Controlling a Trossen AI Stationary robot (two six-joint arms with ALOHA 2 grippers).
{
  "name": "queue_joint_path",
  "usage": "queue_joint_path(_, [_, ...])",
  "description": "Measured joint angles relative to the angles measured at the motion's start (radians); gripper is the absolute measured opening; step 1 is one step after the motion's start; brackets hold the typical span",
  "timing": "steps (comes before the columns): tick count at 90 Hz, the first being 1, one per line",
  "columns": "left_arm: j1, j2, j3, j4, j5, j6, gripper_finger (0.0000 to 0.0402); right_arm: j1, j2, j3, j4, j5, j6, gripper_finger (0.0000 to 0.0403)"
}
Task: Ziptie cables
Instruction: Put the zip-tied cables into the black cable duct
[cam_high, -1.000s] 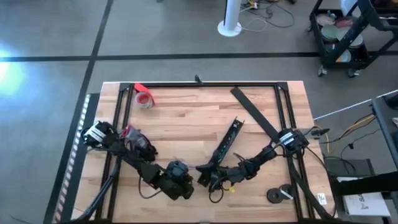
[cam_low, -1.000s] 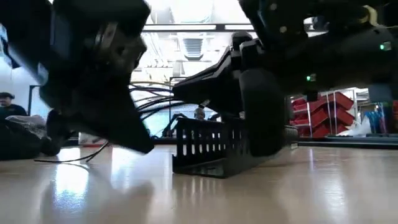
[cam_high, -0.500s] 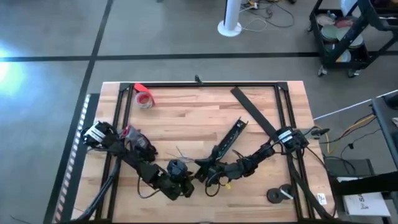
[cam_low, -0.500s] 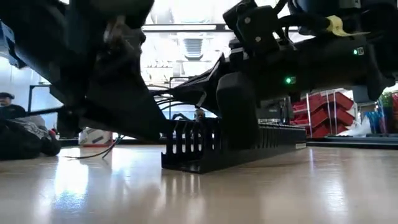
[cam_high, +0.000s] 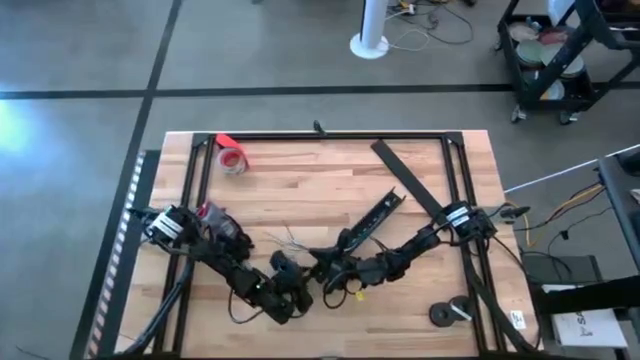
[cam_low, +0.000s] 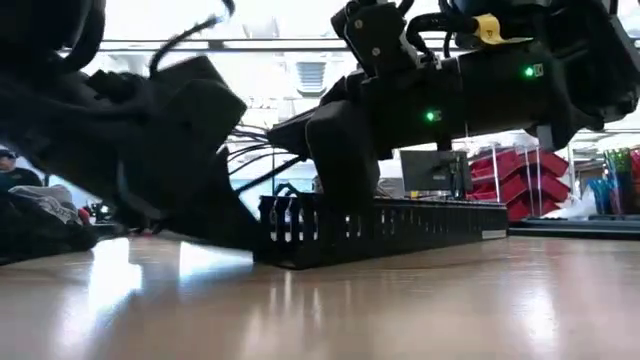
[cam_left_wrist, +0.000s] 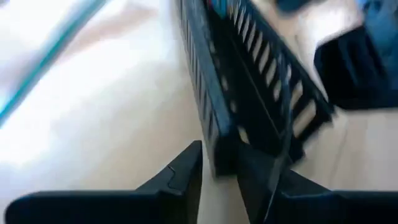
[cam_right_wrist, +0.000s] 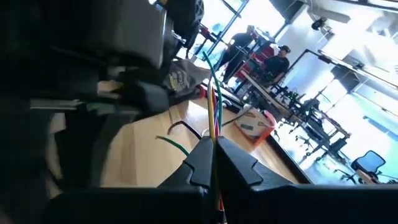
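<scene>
The cables (cam_right_wrist: 211, 102) are pinched between the fingers of my right gripper (cam_right_wrist: 213, 149), green, yellow and dark strands fanning up past the fingertips. From above, their pale loose ends (cam_high: 287, 240) splay over the wood just beside the near end of the slotted black cable channel (cam_high: 368, 226), which lies diagonally across the middle of the table (cam_high: 300, 190).

My left gripper (cam_left_wrist: 217, 171) sits at that same end of the channel, one finger on either side of its slotted wall (cam_left_wrist: 208, 106), though whether they press on it I cannot tell. The two grippers meet low over the table's near middle, almost touching (in the low view their dark bulk hides the channel's end).

I cannot make out the ziptie anywhere.

A red tape roll (cam_high: 231, 158) lies near the far left corner, and a flat black strip (cam_high: 408, 187) runs diagonally beyond the channel.
</scene>
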Motion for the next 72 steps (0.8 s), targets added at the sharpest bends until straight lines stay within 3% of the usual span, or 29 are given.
queue_joint_path(25, [0.027,0.012,-0.034,-0.006,-0.021,0.046,0.0053,0.007,0.000,-0.004,-0.013,0.002,0.018,0.0000])
queue_joint_path(39, [0.029,0.009,-0.071,0.005,-0.037,0.017,0.0018,0.035,0.000,-0.010,-0.012,-0.009,-0.020,0.0000])
queue_joint_path(72, [0.029,0.008,-0.092,0.032,-0.036,0.023,0.0002,0.035,-0.002,-0.017,-0.140,-0.193,-0.103,0.0000])
